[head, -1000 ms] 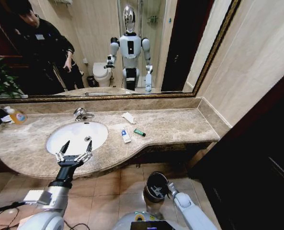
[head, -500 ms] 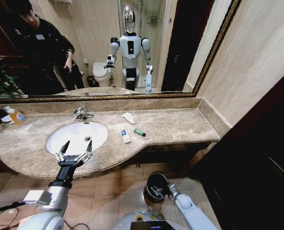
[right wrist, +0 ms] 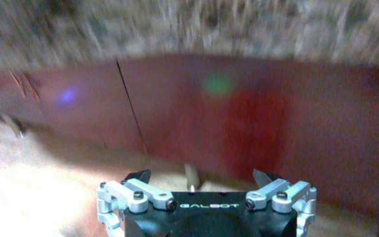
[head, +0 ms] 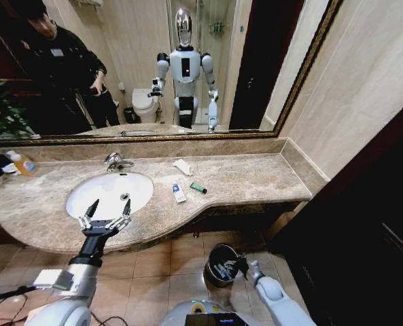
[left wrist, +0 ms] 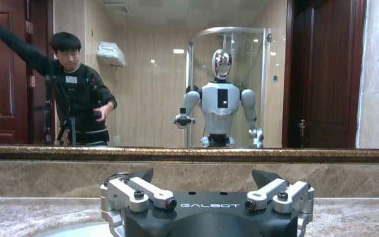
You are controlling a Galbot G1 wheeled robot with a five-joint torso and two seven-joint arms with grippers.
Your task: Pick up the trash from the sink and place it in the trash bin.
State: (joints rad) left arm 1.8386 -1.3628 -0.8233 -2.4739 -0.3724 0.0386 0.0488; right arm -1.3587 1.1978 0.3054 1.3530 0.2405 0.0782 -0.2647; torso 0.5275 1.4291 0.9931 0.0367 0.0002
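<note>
The desk [head: 249, 178] is polished mottled beige marble, and the sink [head: 109, 192] is smooth glossy white with a chrome tap [head: 115, 161]. The trash bin [head: 221, 263] looks like shiny metal with a dark inside.

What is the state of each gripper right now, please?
Left gripper: open, empty, hovering at the front edge of the sink.
Right gripper: open, empty, down by the trash bin on the floor.
</note>
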